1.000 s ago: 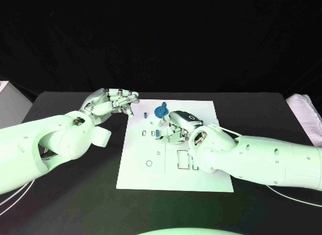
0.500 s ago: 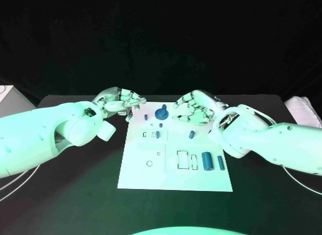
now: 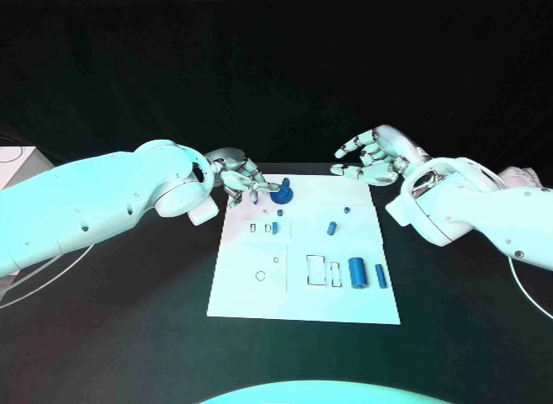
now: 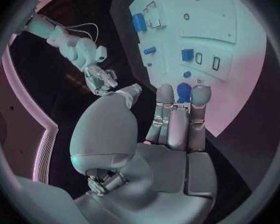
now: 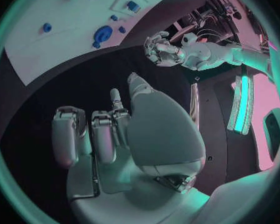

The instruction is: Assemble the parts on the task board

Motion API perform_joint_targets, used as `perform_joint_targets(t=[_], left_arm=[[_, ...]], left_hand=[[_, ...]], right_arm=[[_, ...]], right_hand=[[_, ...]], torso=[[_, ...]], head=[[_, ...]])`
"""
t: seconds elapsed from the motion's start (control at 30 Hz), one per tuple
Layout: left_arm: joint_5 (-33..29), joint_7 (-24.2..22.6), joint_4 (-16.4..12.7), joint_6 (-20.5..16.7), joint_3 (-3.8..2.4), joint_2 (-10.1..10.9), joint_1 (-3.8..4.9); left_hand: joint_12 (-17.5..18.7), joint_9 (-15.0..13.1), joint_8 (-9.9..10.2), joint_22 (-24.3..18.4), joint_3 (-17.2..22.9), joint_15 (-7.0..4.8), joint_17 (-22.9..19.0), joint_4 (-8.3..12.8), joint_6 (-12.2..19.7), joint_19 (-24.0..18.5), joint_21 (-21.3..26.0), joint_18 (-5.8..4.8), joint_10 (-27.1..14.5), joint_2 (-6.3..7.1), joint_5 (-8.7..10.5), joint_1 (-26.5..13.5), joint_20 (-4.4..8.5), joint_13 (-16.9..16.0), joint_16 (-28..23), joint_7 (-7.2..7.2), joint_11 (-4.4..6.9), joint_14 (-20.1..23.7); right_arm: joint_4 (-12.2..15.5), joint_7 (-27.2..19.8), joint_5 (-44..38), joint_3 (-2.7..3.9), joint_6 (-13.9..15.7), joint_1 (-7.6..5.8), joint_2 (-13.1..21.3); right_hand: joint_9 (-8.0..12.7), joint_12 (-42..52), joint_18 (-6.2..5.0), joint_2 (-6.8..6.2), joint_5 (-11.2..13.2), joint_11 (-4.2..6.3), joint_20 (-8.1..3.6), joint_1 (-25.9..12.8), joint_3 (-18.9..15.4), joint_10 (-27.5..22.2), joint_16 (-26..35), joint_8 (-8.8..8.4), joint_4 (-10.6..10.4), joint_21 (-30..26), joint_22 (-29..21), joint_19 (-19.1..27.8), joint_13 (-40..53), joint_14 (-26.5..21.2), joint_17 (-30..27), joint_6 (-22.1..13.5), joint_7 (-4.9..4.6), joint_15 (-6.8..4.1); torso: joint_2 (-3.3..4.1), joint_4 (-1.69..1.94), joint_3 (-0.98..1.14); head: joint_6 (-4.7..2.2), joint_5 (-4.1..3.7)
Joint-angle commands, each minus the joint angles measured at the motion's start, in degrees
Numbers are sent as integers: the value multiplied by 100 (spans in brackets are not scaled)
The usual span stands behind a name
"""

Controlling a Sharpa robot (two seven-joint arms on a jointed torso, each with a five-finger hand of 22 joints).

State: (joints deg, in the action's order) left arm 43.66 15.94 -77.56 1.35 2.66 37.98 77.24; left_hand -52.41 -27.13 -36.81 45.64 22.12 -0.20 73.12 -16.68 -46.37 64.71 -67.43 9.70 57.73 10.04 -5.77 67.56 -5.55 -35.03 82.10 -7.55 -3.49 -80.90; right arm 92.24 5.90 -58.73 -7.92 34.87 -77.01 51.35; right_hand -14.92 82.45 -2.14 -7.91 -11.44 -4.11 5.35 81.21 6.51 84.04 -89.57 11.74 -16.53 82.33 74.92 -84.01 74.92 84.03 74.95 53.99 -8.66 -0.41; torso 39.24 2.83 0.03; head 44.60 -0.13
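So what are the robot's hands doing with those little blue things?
The left hand is reaching over the far edge of the white board, its fingers right by the round blue gear; I can't tell if it touches it. The right hand hangs open off the board's far corner, holding nothing. Two blue cylinders lie near the board's right side.

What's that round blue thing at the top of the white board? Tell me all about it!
The round blue piece looks like a small plastic wheel with a knob at its far edge. It sits near the far edge of the white board, left of centre. The left hand hovers right beside it; I cannot tell if the fingers touch it. The right hand is well away, open.
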Motion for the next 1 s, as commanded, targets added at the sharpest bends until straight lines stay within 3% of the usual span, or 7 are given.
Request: perform_joint_targets(t=[0.03, 0.6, 0.8, 1.0], left_arm=[[657, 858, 150, 684, 26, -184, 43], [1003, 1201, 876, 1260, 121, -935, 89], [1000, 1207, 1023, 1496, 127, -1042, 89], [999, 1202, 1085, 1684, 130, -1094, 87]], left_hand=[[-61, -59, -66, 33, -68, 5, 36, -11, 55, 26, -42, -106, -52, -41, -7, -76, -8, -23, 49, 0, 13, -58], [-213, -315, -293, 107, -276, -14, 107, -16, 125, 31, -122, -118, -115, -137, -10, -427, 7, -73, 87, 37, 35, -81], [-219, -334, -306, 114, -297, -14, 108, -13, 135, 32, -129, -119, -125, -135, -9, -447, 7, -74, 87, 38, 36, -79], [-221, -339, -309, 117, -304, -14, 109, -11, 139, 33, -131, -120, -129, -131, -8, -450, 7, -74, 88, 38, 36, -79]], right_arm=[[-20, -36, 220, 3, 44, -6, -1], [-64, 103, 229, 2, -6, -11, -52], [-74, 141, 232, 2, -24, -11, -61], [-89, 171, 244, 2, -26, -11, -76]], right_hand=[[-3, -13, 3, 36, -32, 26, 0, -5, 28, -12, 39, 17, 5, -24, 857, -263, 909, 559, 1364, -19, -2, -6], [1, -21, 2, 34, -61, 23, 0, -14, 31, -18, 45, 12, 5, -29, 854, -262, 902, 557, 1356, -47, -6, -4], [1, -20, 1, 35, -71, 23, 0, -15, 34, -18, 47, 12, 6, -36, 848, -259, 903, 556, 1352, -53, -7, -4], [2, -28, -1, 36, -85, 22, 0, -15, 37, -24, 49, 12, 7, -43, 842, -256, 897, 555, 1349, -60, -7, -4]], torso=[[-11, -4, 13], [31, -13, -12], [49, -29, -1], [49, -8, -3]], head=[[14, 17], [72, -16], [89, -15], [123, -53]])
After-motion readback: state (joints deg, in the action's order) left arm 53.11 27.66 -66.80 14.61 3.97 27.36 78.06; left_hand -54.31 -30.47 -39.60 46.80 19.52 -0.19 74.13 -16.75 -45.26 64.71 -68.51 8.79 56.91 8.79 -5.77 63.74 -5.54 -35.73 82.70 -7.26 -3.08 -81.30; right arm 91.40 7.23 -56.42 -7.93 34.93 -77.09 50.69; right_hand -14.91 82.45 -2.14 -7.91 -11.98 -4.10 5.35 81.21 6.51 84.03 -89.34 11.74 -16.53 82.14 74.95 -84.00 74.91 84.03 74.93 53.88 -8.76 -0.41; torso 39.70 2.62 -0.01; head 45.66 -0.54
